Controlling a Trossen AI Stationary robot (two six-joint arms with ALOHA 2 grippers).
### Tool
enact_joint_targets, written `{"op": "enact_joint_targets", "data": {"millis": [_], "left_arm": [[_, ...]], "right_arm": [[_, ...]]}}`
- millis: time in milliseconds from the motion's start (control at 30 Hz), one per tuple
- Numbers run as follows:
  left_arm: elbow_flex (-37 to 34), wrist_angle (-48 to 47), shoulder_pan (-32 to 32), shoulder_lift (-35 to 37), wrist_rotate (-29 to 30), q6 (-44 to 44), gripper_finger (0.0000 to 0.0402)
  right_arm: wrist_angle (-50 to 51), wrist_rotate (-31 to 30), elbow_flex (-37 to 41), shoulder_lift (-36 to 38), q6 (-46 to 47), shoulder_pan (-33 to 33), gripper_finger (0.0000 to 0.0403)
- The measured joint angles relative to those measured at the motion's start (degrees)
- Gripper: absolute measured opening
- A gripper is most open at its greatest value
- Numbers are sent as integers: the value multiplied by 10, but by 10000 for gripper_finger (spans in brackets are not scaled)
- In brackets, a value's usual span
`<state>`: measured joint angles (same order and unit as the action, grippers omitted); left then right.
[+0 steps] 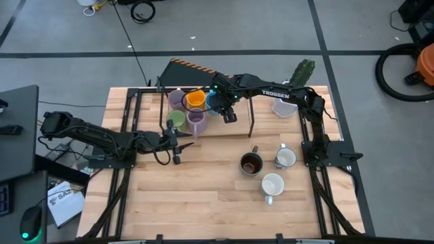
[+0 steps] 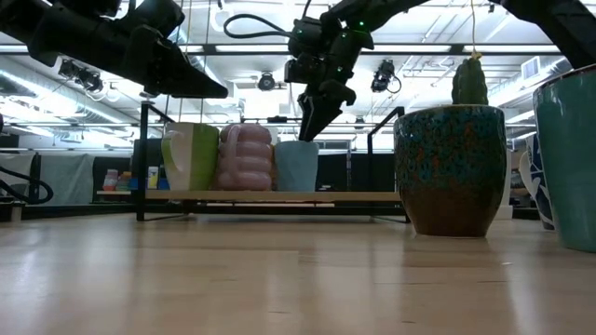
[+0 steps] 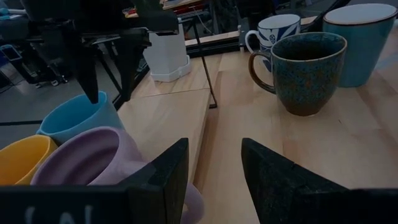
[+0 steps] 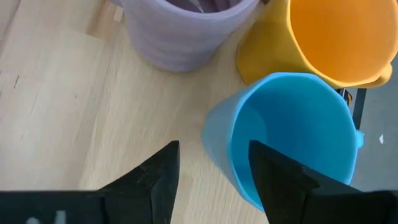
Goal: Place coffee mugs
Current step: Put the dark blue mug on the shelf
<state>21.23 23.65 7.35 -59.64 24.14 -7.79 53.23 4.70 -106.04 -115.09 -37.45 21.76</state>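
Observation:
Five mugs stand upright on a low wooden shelf (image 1: 224, 129) at the table's far middle: two purple (image 1: 196, 122) (image 1: 178, 99), one green (image 1: 175, 120), one orange (image 1: 196, 99) and one blue (image 1: 214, 103). My right gripper (image 4: 214, 168) hangs open just above the blue mug (image 4: 292, 137), fingers pointing down, and touches nothing. My left gripper (image 3: 214, 168) is open and level at the shelf's near edge, close beside the nearer purple mug (image 3: 93, 162). A dark speckled mug (image 1: 251, 163) and two white-lined mugs (image 1: 285, 158) (image 1: 272, 184) stand on the table, right of centre.
A white faceted pot (image 1: 285, 106) with a green cactus (image 1: 303, 71) stands at the far right, beside the right arm. The shelf has thin black metal legs (image 3: 205, 62). Bare tabletop (image 1: 196, 196) lies toward the near edge, and the shelf's right half is free.

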Motion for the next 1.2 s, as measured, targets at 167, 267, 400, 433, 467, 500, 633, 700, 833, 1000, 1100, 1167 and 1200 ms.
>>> {"op": "enact_joint_targets", "data": {"millis": [167,267,400,433,467,500,633,700,833,1000,1100,1167,1200], "left_arm": [[0,0,0,0,0,-1,155],[0,0,0,0,0,-2,155],[0,0,0,0,0,-2,155],[0,0,0,0,0,-2,155],[0,0,0,0,0,-2,155],[0,0,0,0,0,-2,155],[0,-5,0,0,0,-1,155],[0,-14,0,0,0,4,155],[0,-16,0,0,0,9,155],[0,-16,0,0,0,12,155],[0,-16,0,0,0,12,155],[0,-16,0,0,0,11,155],[0,-16,0,0,0,12,155]], "right_arm": [[0,0,0,0,1,0,218],[-5,-9,0,0,1,0,227],[-5,-32,-8,0,6,-2,234],[0,-32,-16,0,10,-3,235],[4,-32,-24,0,15,-5,236],[13,-32,-34,0,21,-8,236],[78,-22,-88,1,78,-23,236],[111,1,-104,2,117,-35,236],[177,42,-120,1,168,-72,235],[237,-15,-120,1,218,-138,233],[254,-43,-120,1,239,-183,231],[269,-55,-120,2,249,-209,231],[276,-59,-120,4,256,-222,230]]}}
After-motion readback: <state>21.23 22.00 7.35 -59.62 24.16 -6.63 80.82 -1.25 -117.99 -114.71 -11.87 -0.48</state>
